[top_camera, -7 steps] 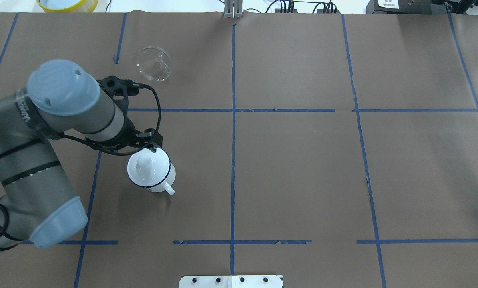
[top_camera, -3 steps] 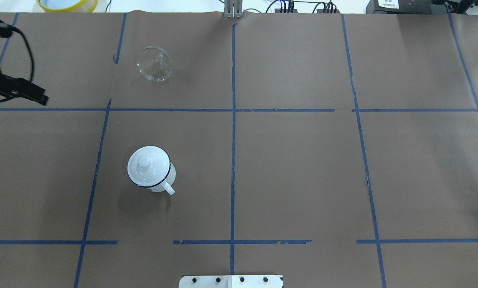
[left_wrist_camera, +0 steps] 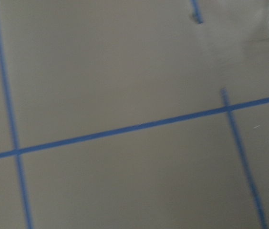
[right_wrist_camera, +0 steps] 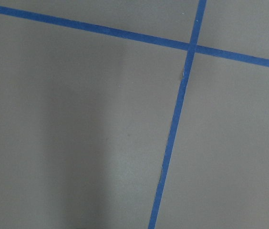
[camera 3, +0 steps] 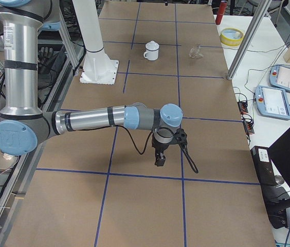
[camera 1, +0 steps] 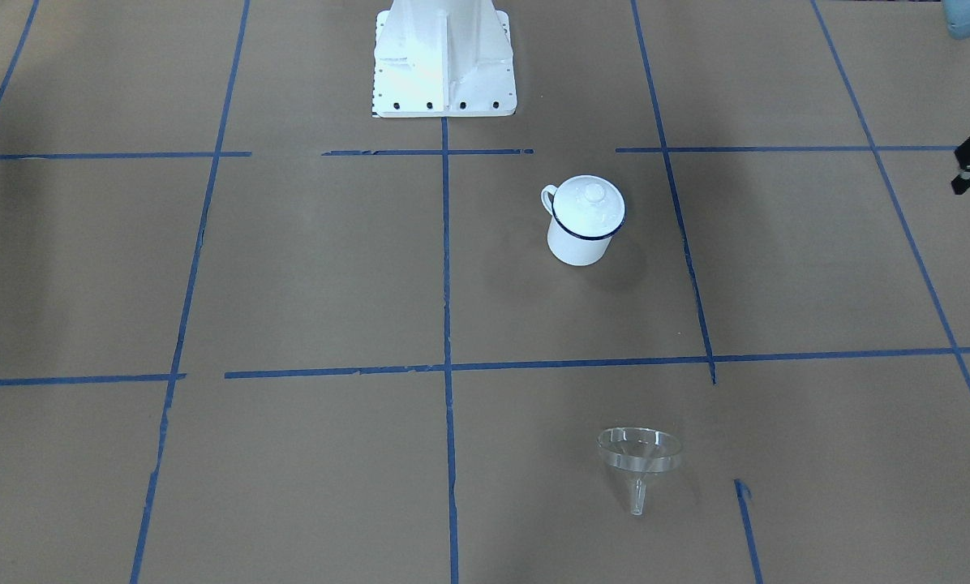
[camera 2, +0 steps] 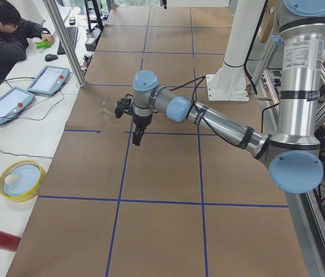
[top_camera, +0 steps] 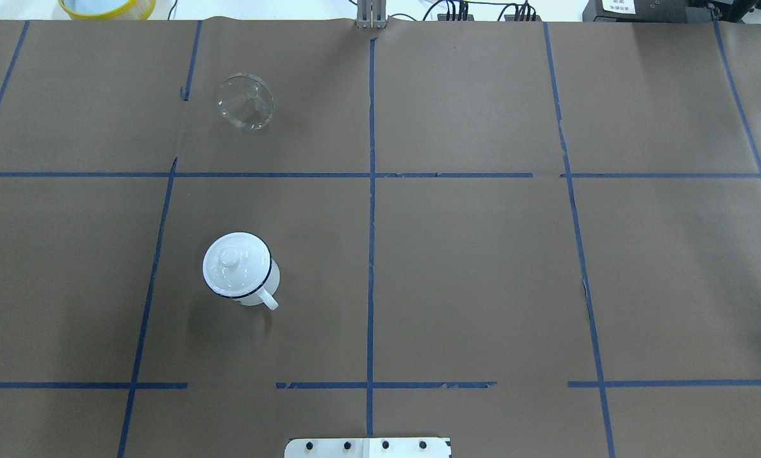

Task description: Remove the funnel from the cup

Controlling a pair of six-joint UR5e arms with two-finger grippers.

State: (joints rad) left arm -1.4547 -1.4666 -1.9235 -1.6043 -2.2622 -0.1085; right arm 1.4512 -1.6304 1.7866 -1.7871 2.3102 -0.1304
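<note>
The clear funnel (top_camera: pixel 245 102) lies on its side on the brown table, far from the cup, and also shows in the front view (camera 1: pixel 639 454). The white cup (top_camera: pixel 256 286) with a dark blue rim stands upright, with a white knobbed lid (top_camera: pixel 231 261) on top of it (camera 1: pixel 586 203). My left gripper (camera 2: pixel 136 140) hangs above the table, off to the left of both; I cannot tell whether it is open or shut. My right gripper (camera 3: pixel 160 161) hangs far to the right; I cannot tell its state either. Both wrist views show only bare table and blue tape, but for an edge of the funnel in the left one.
The white robot base (camera 1: pixel 444 57) stands at the near edge. A yellow-rimmed bowl (top_camera: pixel 107 6) sits beyond the far left corner. An operator (camera 2: pixel 7 34) and tablets (camera 2: pixel 47 78) are at the side bench. Blue tape lines grid the table.
My left arm has pulled back from beside the lidded cup to the left and out of the overhead view. The cup, lid and funnel have not moved.
</note>
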